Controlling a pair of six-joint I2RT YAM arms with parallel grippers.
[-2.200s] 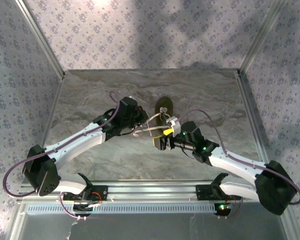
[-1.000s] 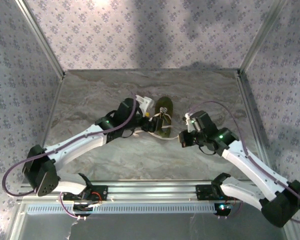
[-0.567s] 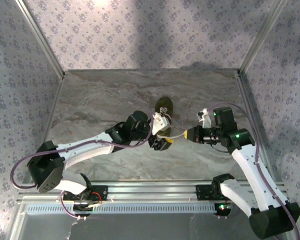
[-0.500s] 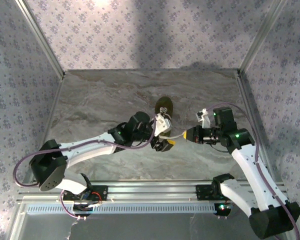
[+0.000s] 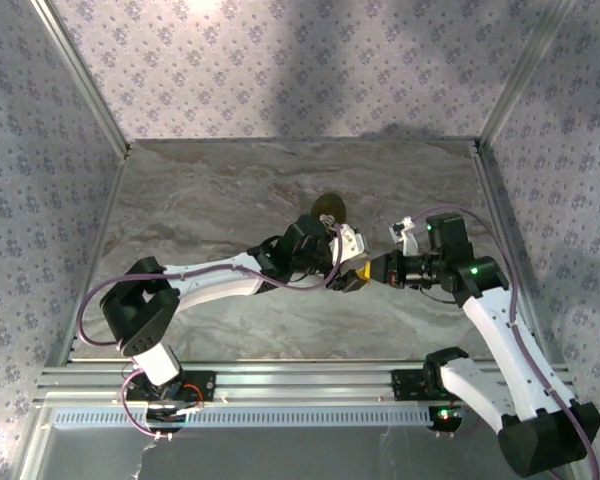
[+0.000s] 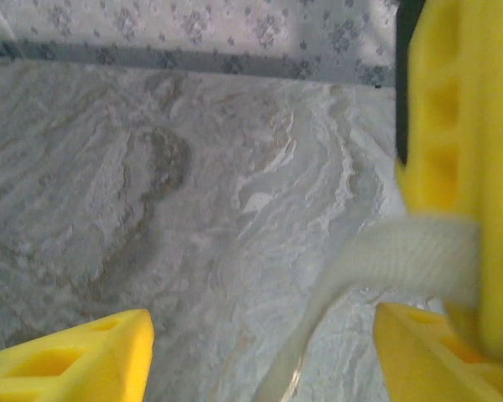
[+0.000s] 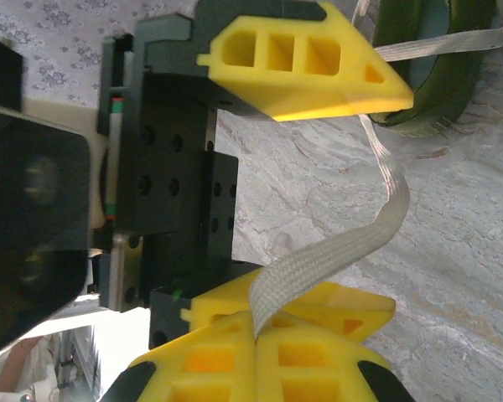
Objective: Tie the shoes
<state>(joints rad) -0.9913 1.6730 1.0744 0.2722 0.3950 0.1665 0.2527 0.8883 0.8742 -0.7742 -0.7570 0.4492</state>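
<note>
One flat woven lace [image 7: 335, 254] crosses veined marble table [image 6: 151, 167].

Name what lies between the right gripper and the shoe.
A lace, pinched in the right gripper, passes between the left gripper's open fingers to the olive shoe; right wrist view.

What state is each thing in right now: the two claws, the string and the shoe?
left gripper: open, jaws either side of the lace
right gripper: shut on the lace
lace: curving from shoe to right gripper
shoe: resting on the table
</note>
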